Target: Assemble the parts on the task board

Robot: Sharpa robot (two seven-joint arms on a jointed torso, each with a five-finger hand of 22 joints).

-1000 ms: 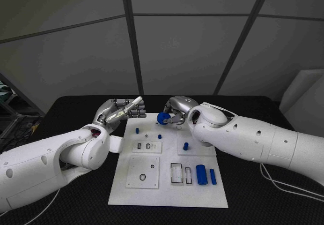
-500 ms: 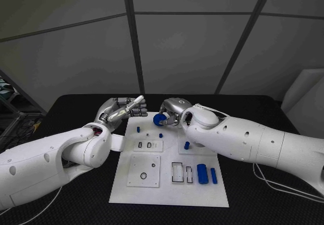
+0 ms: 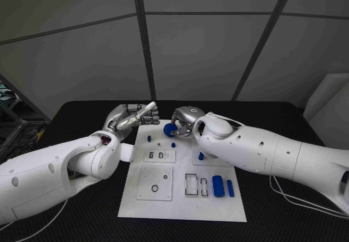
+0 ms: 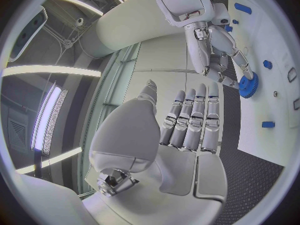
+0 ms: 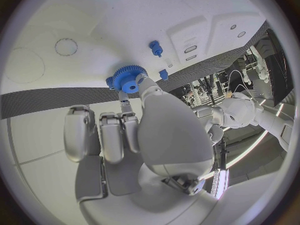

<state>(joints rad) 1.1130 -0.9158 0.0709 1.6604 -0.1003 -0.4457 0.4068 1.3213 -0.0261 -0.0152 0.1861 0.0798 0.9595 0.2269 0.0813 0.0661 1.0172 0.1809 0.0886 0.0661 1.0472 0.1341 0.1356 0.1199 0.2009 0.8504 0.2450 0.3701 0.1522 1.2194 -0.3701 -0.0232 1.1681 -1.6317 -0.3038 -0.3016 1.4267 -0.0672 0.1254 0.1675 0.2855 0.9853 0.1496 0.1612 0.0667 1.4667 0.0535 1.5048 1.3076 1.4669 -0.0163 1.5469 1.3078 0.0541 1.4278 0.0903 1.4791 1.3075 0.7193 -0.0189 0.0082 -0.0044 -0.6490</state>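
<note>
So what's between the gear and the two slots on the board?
A blue peg stands on the board between the gear and the slots, in the head view.

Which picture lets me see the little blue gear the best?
The right wrist view: the blue gear sits right in front of the camera, teeth and hub plain, pinched in the right hand over the task board. The left wrist view shows it smaller, side-on. In the head view it is a small blue blob.
</note>
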